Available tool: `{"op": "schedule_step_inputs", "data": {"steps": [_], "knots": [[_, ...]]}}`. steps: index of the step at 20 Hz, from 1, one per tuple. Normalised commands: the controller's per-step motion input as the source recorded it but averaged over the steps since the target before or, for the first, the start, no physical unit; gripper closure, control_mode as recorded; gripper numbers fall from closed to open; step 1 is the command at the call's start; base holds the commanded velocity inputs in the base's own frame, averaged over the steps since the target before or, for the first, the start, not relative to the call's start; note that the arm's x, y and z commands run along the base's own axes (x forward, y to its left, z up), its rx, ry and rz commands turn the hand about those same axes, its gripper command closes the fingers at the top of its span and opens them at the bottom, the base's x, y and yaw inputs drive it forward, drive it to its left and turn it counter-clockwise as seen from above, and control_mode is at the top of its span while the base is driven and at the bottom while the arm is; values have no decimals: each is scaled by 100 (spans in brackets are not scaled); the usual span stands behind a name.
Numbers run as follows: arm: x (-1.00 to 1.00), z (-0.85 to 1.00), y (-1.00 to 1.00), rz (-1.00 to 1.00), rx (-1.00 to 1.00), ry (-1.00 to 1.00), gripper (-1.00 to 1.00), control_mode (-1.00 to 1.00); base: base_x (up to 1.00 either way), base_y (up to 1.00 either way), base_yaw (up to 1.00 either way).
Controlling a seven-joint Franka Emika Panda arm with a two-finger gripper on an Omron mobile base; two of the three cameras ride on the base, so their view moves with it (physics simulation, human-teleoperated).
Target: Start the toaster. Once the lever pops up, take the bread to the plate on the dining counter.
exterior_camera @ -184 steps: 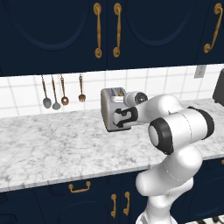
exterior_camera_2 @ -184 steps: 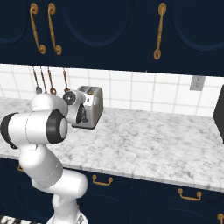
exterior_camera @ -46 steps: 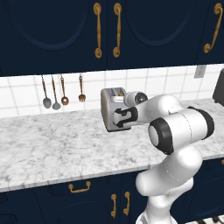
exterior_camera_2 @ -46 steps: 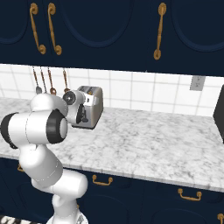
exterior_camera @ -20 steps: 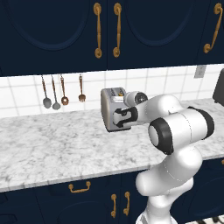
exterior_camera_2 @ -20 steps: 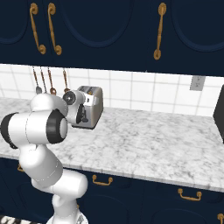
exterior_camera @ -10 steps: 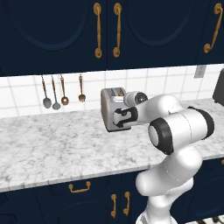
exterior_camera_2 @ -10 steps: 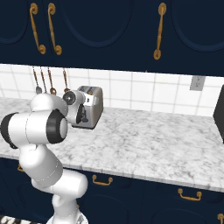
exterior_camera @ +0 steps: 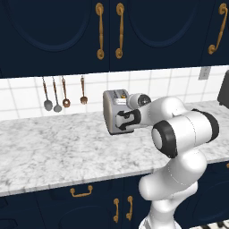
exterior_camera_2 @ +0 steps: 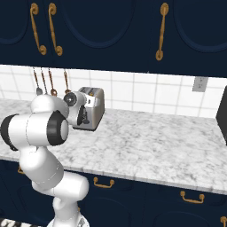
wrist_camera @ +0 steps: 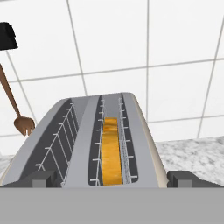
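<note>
In the right slot of the toaster (wrist_camera: 94,144), the bread (wrist_camera: 111,151) sits low, its golden top edge showing between the wire guides; the left slot is bare. The slice's long axis runs straight away from the hand toward the tiled wall, in line with the 2 slots. It lies just ahead of the gripper (wrist_camera: 114,178) and slightly above it, near the middle between the 2 fingertips (wrist_camera: 40,179), which stand wide apart with nothing held. From the base views the toaster (exterior_camera: 115,112) stands on the marble counter (exterior_camera: 53,152) against the backsplash, with the hand close at its front end, where the lever would be; the lever itself I cannot make out. Utensils (exterior_camera: 65,92) hang on the wall to the left.
</note>
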Motion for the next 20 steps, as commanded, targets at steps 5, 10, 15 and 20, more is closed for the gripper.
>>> {"op": "schedule_step_inputs", "data": {"steps": [5, 10, 15, 20], "knots": [[0, 0, 0, 0, 0, 0, -100, -100, 0, 0, 0], [0, 0, 0, 0, 0, 0, -100, -100, 0, 0, 0], [0, 0, 0, 0, 0, 0, -100, -100, 0, 0, 0], [0, 0, 0, 0, 0, 0, -100, -100, 0, 0, 0]]}}
